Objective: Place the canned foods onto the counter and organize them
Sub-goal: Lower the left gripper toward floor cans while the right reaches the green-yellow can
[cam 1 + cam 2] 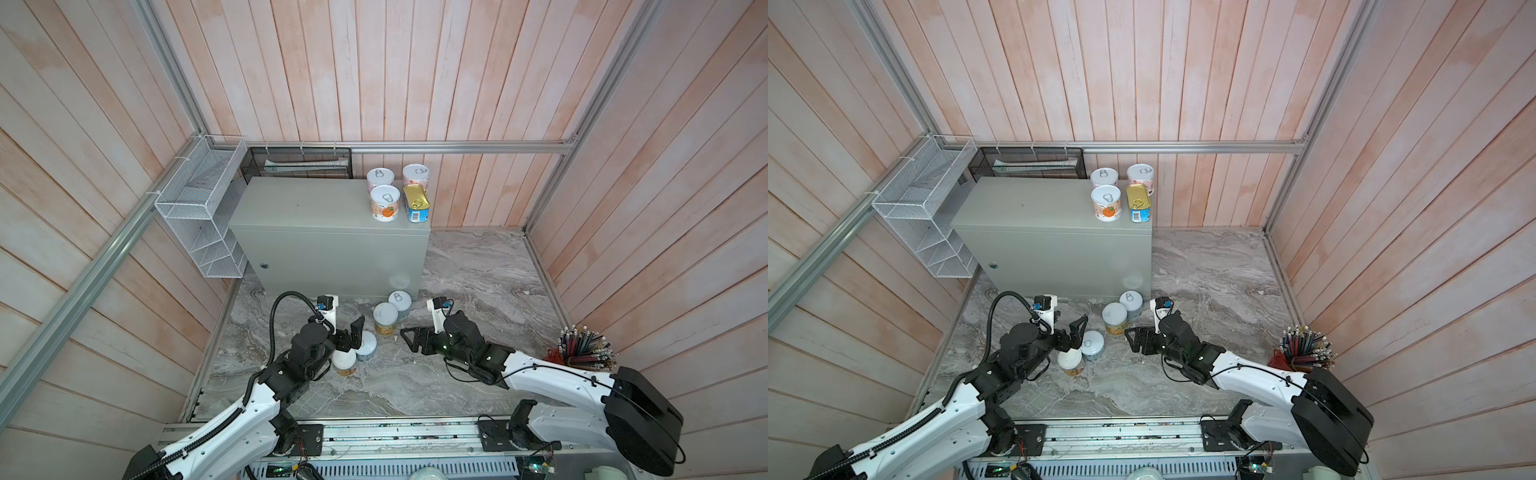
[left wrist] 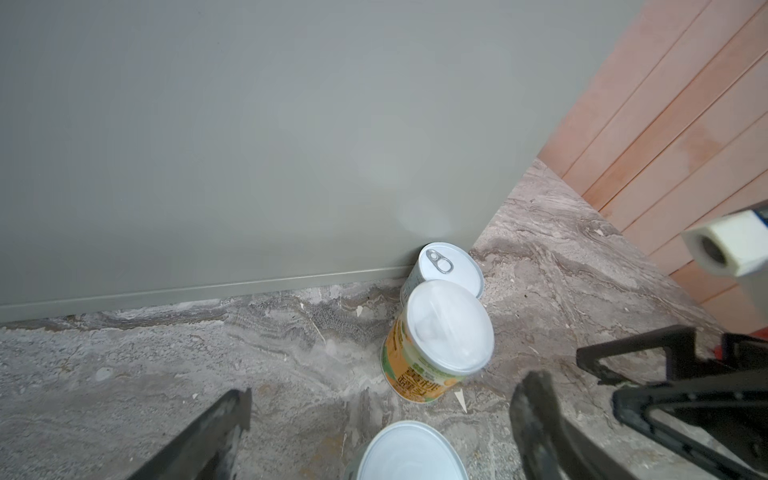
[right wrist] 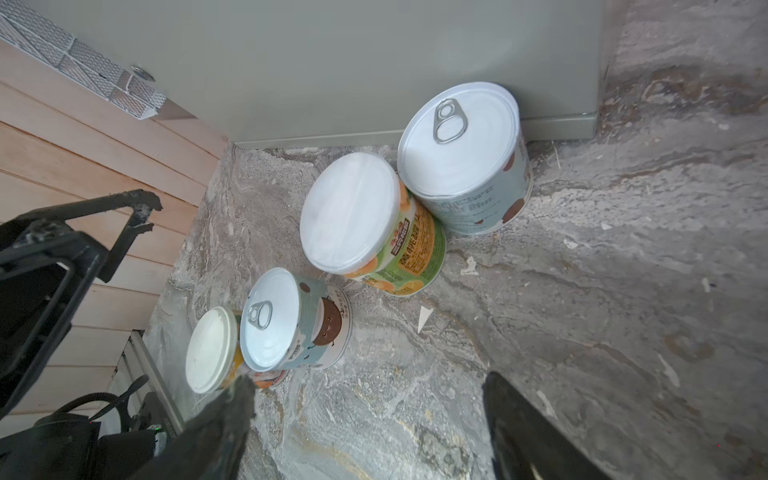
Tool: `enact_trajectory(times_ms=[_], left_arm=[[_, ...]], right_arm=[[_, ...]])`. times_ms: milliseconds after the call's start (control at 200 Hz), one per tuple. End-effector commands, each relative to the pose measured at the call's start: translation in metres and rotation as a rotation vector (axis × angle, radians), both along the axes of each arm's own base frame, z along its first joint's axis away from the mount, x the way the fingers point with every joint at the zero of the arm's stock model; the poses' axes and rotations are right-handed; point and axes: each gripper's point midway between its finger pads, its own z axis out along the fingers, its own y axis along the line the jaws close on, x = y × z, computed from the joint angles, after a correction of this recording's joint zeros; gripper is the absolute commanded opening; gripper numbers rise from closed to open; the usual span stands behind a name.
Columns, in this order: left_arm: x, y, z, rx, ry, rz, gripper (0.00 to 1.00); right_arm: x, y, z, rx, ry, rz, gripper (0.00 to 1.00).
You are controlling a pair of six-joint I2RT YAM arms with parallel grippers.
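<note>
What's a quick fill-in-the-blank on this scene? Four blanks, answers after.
The grey box carries ____ round cans and one blue tin.
____ cans stand on the marble floor.
The red cup holds ____.
The right end effector, jaws apart, grips ____.
Missing: three; four; pencils; nothing.

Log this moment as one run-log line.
counter: three cans, blue tin | marble surface: four cans | left gripper: open | right gripper: open, empty
</note>
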Motion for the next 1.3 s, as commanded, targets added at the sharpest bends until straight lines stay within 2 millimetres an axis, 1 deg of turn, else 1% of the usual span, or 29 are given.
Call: enact_trajectory(times_ms=[0,95,195,255,415,575,695,790,1090,1170,1295], left_arm=[[-0.001,-0.012,0.012,-0.029,-0.075,-0.063,1.00],[-0.003,-0.016,0.007,-0.039,-0.094,-0.096,1.00],[-0.005,-0.015,-0.002,-0.042,-0.087,-0.093,1.00],[-0.006,-0.011,-0.007,-0.040,-0.077,-0.074,1.00],[-0.002,0.006,-0.010,-0.035,-0.074,0.019,1.00],[0.001,0.017,-0.015,-0.017,-0.066,0.083,1.00],[0.001,0.015,-0.017,-0.022,-0.061,0.076,1.00],[0.000,0.013,-0.017,-0.027,-0.058,0.065,1.00],[0.000,0.010,-0.016,-0.034,-0.057,0.050,1.00],[0.001,0.010,-0.018,-0.034,-0.051,0.051,1.00],[0.001,0.008,-0.021,-0.031,-0.037,0.052,1.00]], right_arm=[[0.016,0.011,0.017,0.023,-0.039,-0.035,0.85],[0.024,0.015,0.014,-0.015,-0.033,-0.048,0.84],[0.029,0.022,0.015,-0.023,-0.024,-0.045,0.82],[0.030,0.027,0.015,-0.027,-0.024,-0.037,0.82],[0.034,0.034,0.012,-0.075,-0.024,-0.053,0.80],[0.036,0.049,0.013,-0.105,-0.029,-0.049,0.79],[0.040,0.058,0.010,-0.163,-0.040,-0.055,0.82],[0.045,0.062,0.005,-0.223,-0.030,-0.065,0.83],[0.054,0.061,-0.016,-0.392,0.039,-0.111,0.84],[0.055,0.062,-0.020,-0.417,0.050,-0.111,0.84],[0.056,0.068,-0.022,-0.410,0.054,-0.101,0.84]])
